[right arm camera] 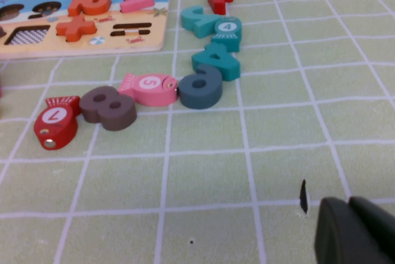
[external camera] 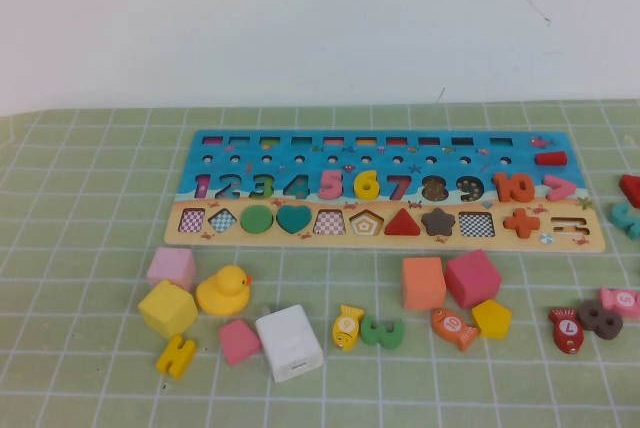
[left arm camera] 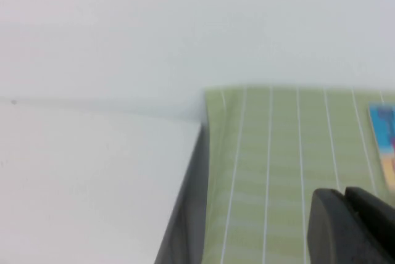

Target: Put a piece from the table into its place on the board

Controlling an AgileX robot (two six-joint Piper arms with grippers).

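Note:
The board [external camera: 385, 238] lies across the far middle of the table [external camera: 80, 198]. The piece, a bright yellow numeral 6 [external camera: 366, 185], sits in the board's row of numerals between the pink 5 and the red 7. Neither gripper shows in the high view. In the left wrist view, my left gripper [left arm camera: 344, 197] is shut and empty above bare green cloth, with the table's left edge and a corner of the board [left arm camera: 386, 140] nearby. In the right wrist view, my right gripper [right arm camera: 349, 205] is shut and empty over the cloth, short of the loose numerals.
In front of the board lie a yellow duck [external camera: 223, 291], a white block [external camera: 289, 342], a yellow H [external camera: 177, 356], a yellow-orange fish [external camera: 347, 327], a green 3 [external camera: 382, 332] and coloured cubes. A red fish [right arm camera: 55, 122], brown 8 [right arm camera: 110, 107] and pink fish [right arm camera: 150, 88] lie right of it.

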